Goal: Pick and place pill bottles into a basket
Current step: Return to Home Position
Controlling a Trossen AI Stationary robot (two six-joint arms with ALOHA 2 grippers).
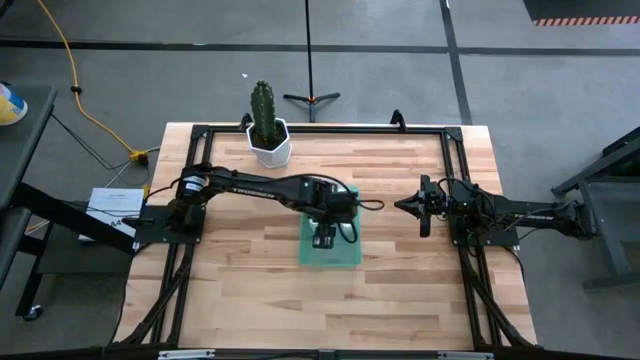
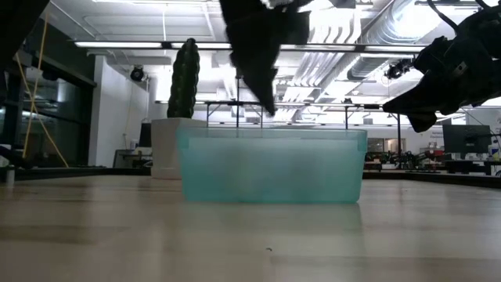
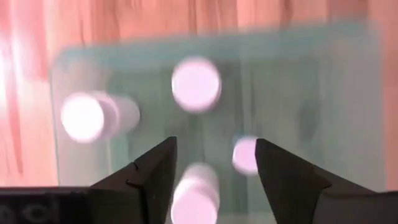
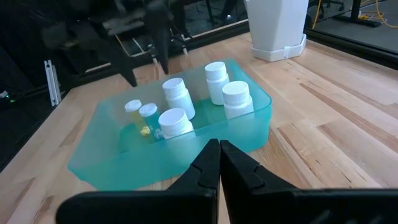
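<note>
The green tray (image 1: 345, 252) lies at the table's middle; it also shows in the low view (image 2: 271, 166) and the right wrist view (image 4: 99, 162). Several white pill bottles stand or lie inside it (image 4: 176, 93), (image 4: 236, 98), (image 3: 196, 83). My left gripper (image 1: 323, 238) hangs open over the tray, fingers pointing down, clear of the bottles (image 4: 147, 68). In the left wrist view a bottle (image 3: 194, 193) shows between the fingers, lower down in the tray. My right gripper (image 1: 410, 205) waits shut and empty to the tray's right (image 4: 219, 152).
A white hexagonal pot with a cactus (image 1: 268, 135) stands at the table's far edge, left of centre (image 2: 168, 145). A black frame runs around the table's edges (image 1: 455, 150). Bare wood lies near and left of the tray (image 1: 250, 290).
</note>
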